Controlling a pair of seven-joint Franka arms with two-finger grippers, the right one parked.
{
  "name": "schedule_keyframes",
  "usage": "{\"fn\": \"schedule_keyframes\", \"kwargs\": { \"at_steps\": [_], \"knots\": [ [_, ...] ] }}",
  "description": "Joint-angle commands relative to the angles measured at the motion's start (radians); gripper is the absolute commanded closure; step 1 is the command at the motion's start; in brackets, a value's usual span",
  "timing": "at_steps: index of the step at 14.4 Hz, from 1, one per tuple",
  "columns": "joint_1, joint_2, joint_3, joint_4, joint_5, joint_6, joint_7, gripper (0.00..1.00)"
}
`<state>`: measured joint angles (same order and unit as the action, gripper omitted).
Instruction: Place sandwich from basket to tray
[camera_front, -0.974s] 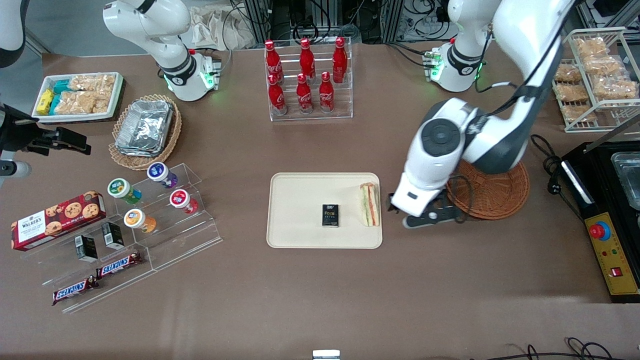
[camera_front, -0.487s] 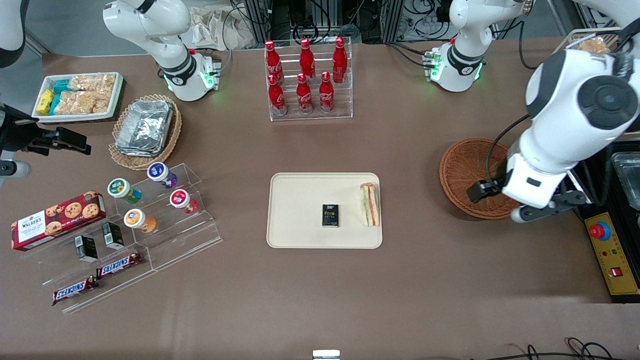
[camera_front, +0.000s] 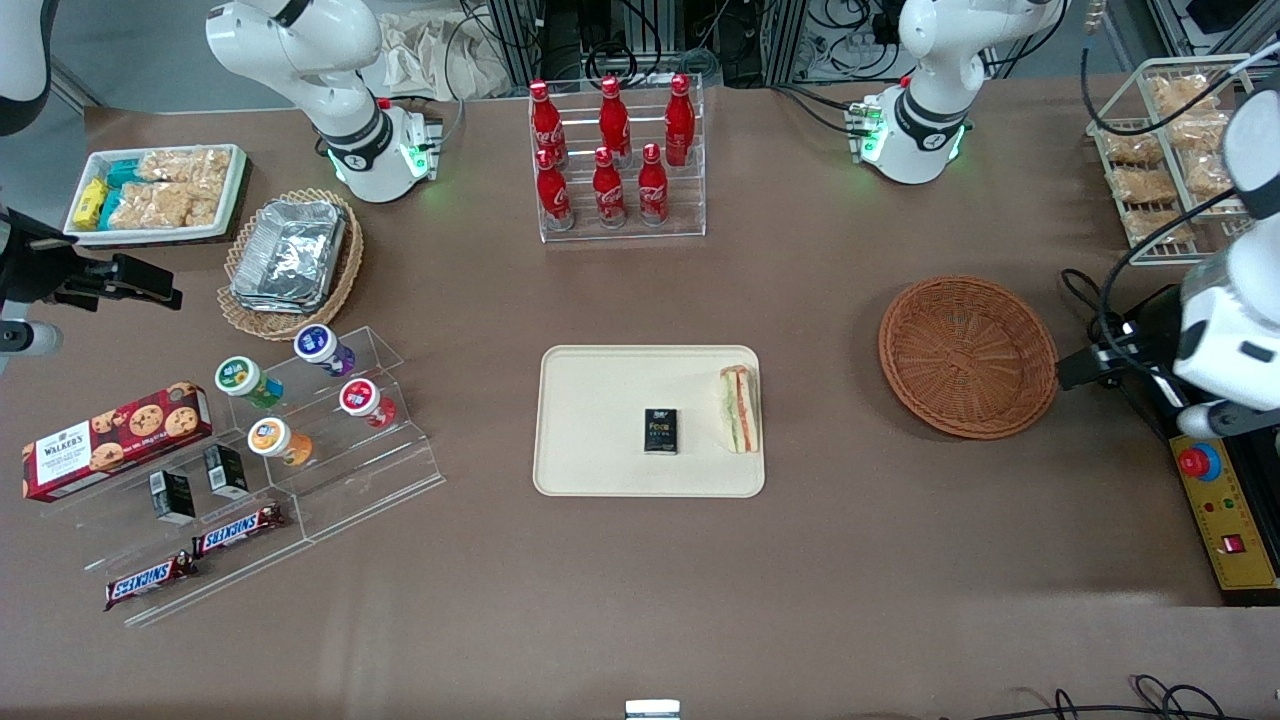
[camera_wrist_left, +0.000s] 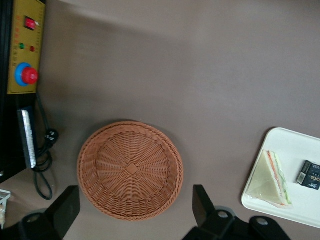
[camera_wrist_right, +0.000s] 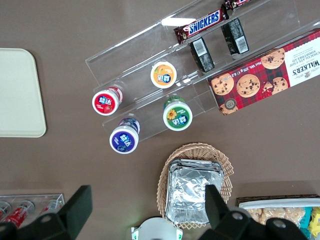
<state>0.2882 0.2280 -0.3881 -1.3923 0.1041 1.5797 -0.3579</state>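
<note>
The sandwich (camera_front: 740, 409) lies on the tray (camera_front: 600, 400), at the edge nearest the basket (camera_front: 968, 357), beside 1 small black packet (camera_front: 661, 431). The basket holds nothing. The gripper (camera_wrist_left: 135, 212) hangs high above the table at the working arm's end, fingers spread wide and holding nothing; the basket shows between its 2 fingers (camera_wrist_left: 202, 205). Judged from this, placement is complete and the step in hand is retreat. Do it well by keeping height, staying clear of the cables (camera_front: 1100, 330) and red stop button (camera_front: 1198, 461), and leaving the tray untouched.

The sandwich (camera_front: 740, 409) lies on the tray (camera_front: 600, 400); claw (camera_front: 1085, 368) beside the basket (camera_front: 968, 356).
</note>
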Motion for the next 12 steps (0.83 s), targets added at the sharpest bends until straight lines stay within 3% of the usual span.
{"fn": "schedule_keyframes", "kwargs": {
  "at_steps": [1,2,5,7,9,12],
  "knots": [
    [0.068,-0.038,-0.003,0.001,-0.03,-0.049,0.122,0.0],
    [0.053,-0.044,0.029,0.001,-0.044,-0.078,0.187,0.0],
    [-0.223,-0.093,0.363,-0.054,-0.087,-0.015,0.235,0.0],
    [-0.335,-0.163,0.49,-0.15,-0.118,0.031,0.356,0.0],
    [-0.38,-0.193,0.519,-0.192,-0.118,0.045,0.353,0.0],
    [-0.389,-0.158,0.479,-0.156,-0.093,0.04,0.317,0.0]
  ]
}}
